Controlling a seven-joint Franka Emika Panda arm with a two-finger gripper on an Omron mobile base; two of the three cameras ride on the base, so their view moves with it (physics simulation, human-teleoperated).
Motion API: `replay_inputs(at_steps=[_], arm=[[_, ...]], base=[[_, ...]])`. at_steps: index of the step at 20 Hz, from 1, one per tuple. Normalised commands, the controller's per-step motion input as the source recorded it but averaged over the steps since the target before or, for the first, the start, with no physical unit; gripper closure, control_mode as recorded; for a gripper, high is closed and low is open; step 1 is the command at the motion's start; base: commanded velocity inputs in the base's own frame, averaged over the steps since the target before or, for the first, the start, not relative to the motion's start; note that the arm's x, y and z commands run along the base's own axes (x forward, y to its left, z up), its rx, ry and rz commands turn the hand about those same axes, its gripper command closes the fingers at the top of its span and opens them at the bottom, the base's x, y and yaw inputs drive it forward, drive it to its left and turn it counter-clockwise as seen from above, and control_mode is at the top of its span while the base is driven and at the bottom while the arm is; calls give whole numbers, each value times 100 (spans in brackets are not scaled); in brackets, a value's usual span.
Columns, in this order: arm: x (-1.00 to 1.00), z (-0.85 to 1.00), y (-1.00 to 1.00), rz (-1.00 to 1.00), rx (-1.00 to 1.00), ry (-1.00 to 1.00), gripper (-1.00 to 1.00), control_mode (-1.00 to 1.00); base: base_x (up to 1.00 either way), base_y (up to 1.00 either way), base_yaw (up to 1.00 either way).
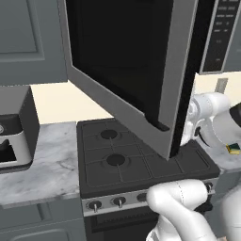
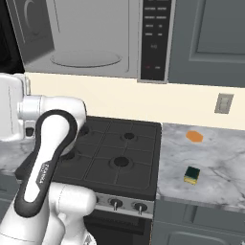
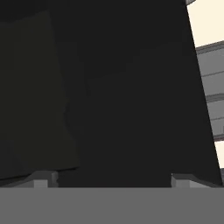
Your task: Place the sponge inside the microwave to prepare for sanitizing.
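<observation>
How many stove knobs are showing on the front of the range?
5. Three stove knobs left of the arm in the left base view, two in the right; more may hide behind the arm.

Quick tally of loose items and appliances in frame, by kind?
Sponge: 1
Flat orange piece: 1
Microwave, door open: 1
Stove: 1
Dark grey countertop appliance: 1
Total: 5

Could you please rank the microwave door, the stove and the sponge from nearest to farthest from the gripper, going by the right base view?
From the gripper:
1. microwave door, far left, directly ahead of it.
2. stove, centre.
3. sponge, right counter.
</observation>
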Motion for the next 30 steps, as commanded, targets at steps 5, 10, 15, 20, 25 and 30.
replay_inputs(at_steps=[5,10,15,20,25,30], arm=[[-1,-8,100,0,0,2,-100,-100],[0,0,89,0,-5,0,-100,-100],[0,0,15,0,-1,0,-100,-100],[0,20,-50,2,0,0,-100,-100],[0,36,-75,4,1,0,-100,-100],[1,21,-61,5,1,1,-100,-100]], base=[[0,0,0],[0,0,0],[0,0,0],[0,0,0],[0,0,0],[0,0,0]])
